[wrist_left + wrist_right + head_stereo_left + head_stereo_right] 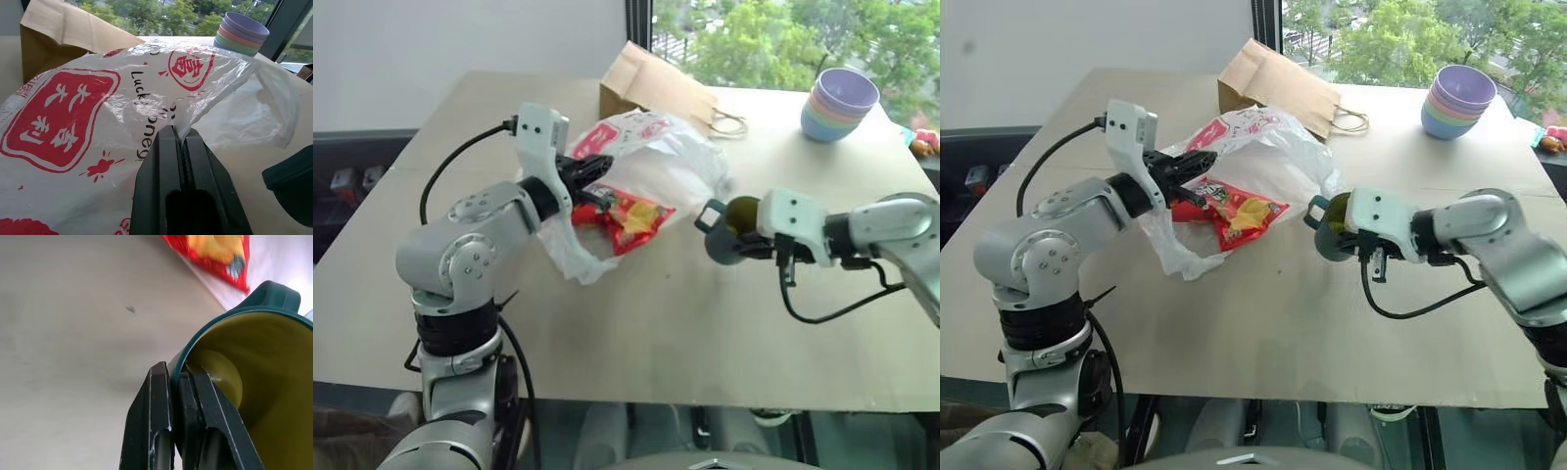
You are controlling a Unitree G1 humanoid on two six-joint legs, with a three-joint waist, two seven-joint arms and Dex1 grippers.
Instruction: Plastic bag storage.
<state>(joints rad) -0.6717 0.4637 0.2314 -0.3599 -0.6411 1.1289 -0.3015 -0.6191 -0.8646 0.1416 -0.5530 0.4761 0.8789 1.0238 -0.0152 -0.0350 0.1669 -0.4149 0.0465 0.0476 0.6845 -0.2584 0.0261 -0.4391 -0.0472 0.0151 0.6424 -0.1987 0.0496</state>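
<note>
- Beige table (636,333) by a window; plastic bag (671,162) lies mid-table, left of centre.
- Left gripper (182,142) clamps the bag's film edge.
- Right gripper (182,377) pinches green cup (736,230) by its rim.
- Bag looks light, limp, slippery; bunched rim or handle grips best.

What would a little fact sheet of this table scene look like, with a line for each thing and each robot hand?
plastic bag: white, red prints, crumpled mid-table, edge pinched
left gripper: shut on the plastic bag
cup: dark green outside, yellow inside, lifted and tipped on its side
right gripper: shut on the cup's rim
crisp packet: red and yellow, lying by the bag's mouth
paper bag: brown, lying behind the plastic bag
bowls: pastel stack, far right of the table
table: light wood
</note>
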